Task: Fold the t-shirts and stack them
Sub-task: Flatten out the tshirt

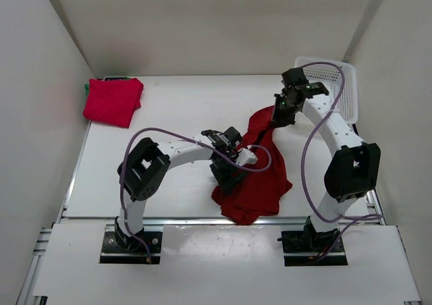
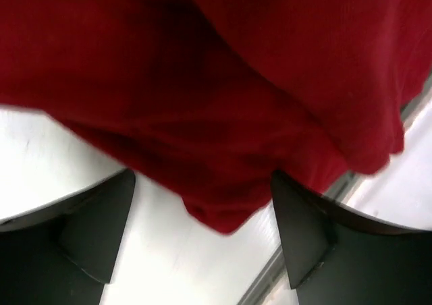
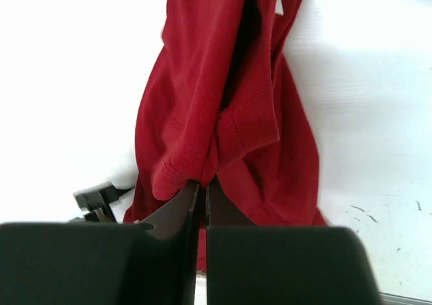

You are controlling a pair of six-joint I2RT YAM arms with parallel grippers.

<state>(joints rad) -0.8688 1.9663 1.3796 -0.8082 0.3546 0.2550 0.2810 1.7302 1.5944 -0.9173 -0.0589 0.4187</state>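
A loose red t-shirt [image 1: 263, 177] lies crumpled on the white table, stretched from the near edge up toward the back right. My right gripper [image 1: 282, 113] is shut on its upper end, and the right wrist view shows the jaws [image 3: 202, 187] closed on a fold of red cloth [image 3: 202, 82]. My left gripper [image 1: 227, 181] is open over the shirt's left lower edge. In the left wrist view a corner of the red shirt [image 2: 256, 82] hangs between the fingertips [image 2: 101, 231], untouched. A folded red t-shirt [image 1: 112, 101] lies back left, with a green edge [image 1: 87, 88] showing under it.
A white mesh basket [image 1: 341, 92] stands at the back right behind my right arm. White walls close in the table on the left, back and right. A metal rail [image 1: 189, 218] runs along the table's near edge, also showing in the left wrist view [image 2: 283, 264].
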